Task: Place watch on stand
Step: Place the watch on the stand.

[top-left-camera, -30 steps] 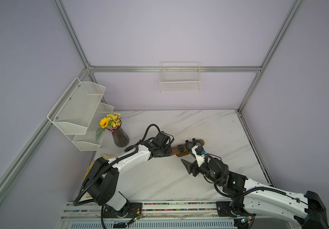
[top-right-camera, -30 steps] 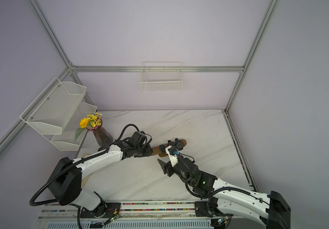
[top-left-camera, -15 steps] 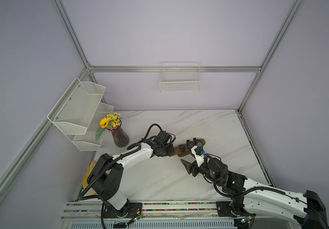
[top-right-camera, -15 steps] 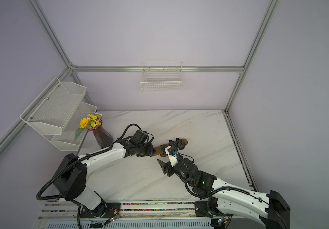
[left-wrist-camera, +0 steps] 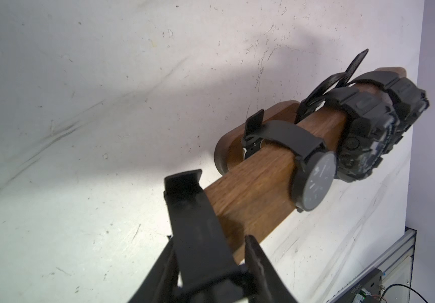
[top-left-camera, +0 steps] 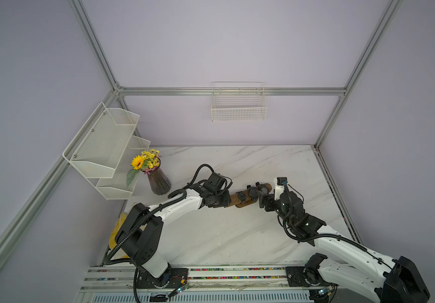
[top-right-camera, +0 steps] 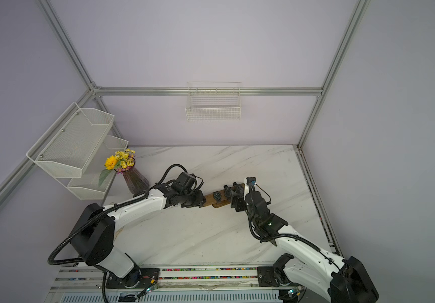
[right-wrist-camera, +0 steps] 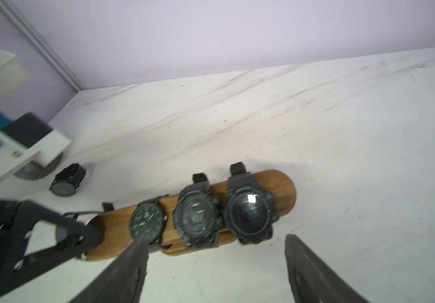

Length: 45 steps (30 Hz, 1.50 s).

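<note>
Our left gripper [left-wrist-camera: 216,210] clamps the stand [right-wrist-camera: 116,224] at its bare end; the right gripper [right-wrist-camera: 215,240] gapes empty. The loose watch [right-wrist-camera: 67,181] — on its side, we think — lies on the table [right-wrist-camera: 316,131] beyond that end, nearer the left.

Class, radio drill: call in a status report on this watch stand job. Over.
Left gripper shut on stand end; right gripper open, empty. Three watches on the bar. Loose watch on table beside left arm; left fingers occupy bar's free end.
</note>
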Each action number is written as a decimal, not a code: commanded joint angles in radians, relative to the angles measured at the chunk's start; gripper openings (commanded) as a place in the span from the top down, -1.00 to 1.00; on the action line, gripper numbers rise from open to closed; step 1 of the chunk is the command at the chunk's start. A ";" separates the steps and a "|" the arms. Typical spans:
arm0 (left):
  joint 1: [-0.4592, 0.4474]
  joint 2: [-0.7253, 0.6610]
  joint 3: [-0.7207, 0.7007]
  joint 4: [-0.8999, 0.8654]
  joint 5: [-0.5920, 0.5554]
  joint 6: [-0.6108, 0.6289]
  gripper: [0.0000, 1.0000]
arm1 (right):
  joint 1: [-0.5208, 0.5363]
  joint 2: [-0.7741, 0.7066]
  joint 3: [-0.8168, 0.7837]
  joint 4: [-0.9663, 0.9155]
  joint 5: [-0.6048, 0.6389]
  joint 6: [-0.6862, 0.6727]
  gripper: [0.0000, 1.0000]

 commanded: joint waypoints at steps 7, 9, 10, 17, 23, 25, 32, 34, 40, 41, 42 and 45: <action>-0.005 -0.011 0.070 0.008 0.005 0.012 0.23 | -0.423 0.363 0.161 0.059 -0.520 0.203 -0.72; -0.005 -0.008 0.074 0.003 0.004 0.015 0.23 | -0.450 0.437 0.168 0.111 -0.576 0.223 -0.73; -0.004 -0.007 0.074 0.002 0.001 0.015 0.22 | -0.450 0.462 0.176 0.125 -0.590 0.224 -0.74; -0.006 0.003 0.095 -0.014 0.000 0.026 0.20 | -0.446 0.573 0.180 0.287 -0.735 0.260 -0.74; -0.009 0.013 0.104 -0.018 0.009 0.027 0.20 | -0.417 0.578 0.151 0.324 -0.783 0.252 -0.66; -0.010 0.013 0.103 -0.020 0.008 0.027 0.19 | -0.400 0.571 0.136 0.326 -0.779 0.248 -0.61; -0.010 0.013 0.102 -0.033 0.005 0.037 0.13 | -0.311 0.509 0.069 0.337 -0.726 0.274 -0.40; -0.011 0.011 0.099 -0.034 0.004 0.037 0.13 | -0.274 0.486 0.055 0.328 -0.687 0.281 -0.37; -0.010 -0.005 0.085 -0.036 -0.009 0.028 0.14 | -0.212 0.437 -0.008 0.342 -0.578 0.352 -0.25; -0.010 -0.009 0.084 -0.036 -0.011 0.028 0.14 | -0.212 0.434 -0.022 0.343 -0.559 0.369 -0.22; -0.011 -0.012 0.081 -0.036 -0.013 0.026 0.14 | -0.212 0.430 -0.035 0.351 -0.545 0.381 -0.20; -0.013 -0.013 0.077 -0.036 -0.009 0.023 0.14 | -0.211 0.428 -0.056 0.364 -0.522 0.422 -0.06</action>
